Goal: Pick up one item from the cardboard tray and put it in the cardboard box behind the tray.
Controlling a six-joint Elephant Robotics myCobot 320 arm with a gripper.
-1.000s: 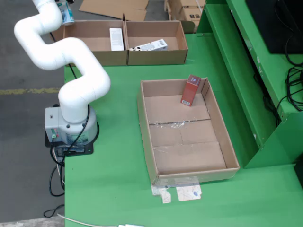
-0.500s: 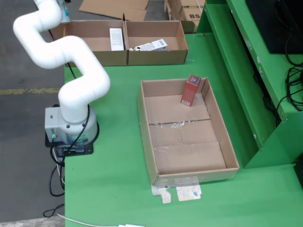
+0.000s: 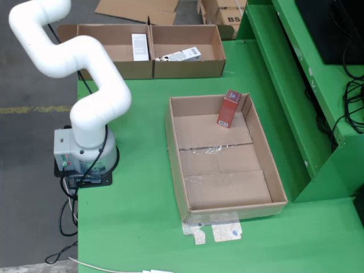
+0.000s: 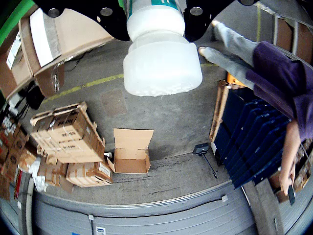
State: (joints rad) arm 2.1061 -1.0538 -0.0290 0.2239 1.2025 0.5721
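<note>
In the gripper view my gripper (image 4: 161,14) is shut on a white bottle (image 4: 162,61) with a teal label, its black fingers (image 4: 105,19) on either side. That view looks out over a warehouse floor, away from the table. The still view shows only the white arm (image 3: 85,62) bending off the top left corner, and the gripper is outside it. The cardboard tray (image 3: 222,187) lies on the green table with a red box (image 3: 229,108) leaning at its far wall. Behind it stand two joined cardboard boxes (image 3: 114,54), holding a white box (image 3: 139,46) and a white item (image 3: 182,55).
The arm's base (image 3: 85,151) sits at the table's left edge. A green shelf frame (image 3: 296,85) rises along the right. Labels (image 3: 219,232) lie in front of the tray. The gripper view shows stacked cartons (image 4: 63,142), an open carton (image 4: 131,154) and a person (image 4: 274,73).
The arm's upper part has swung left and up. The bottle and gripper, seen at the top left edge a second ago, have left the still view.
</note>
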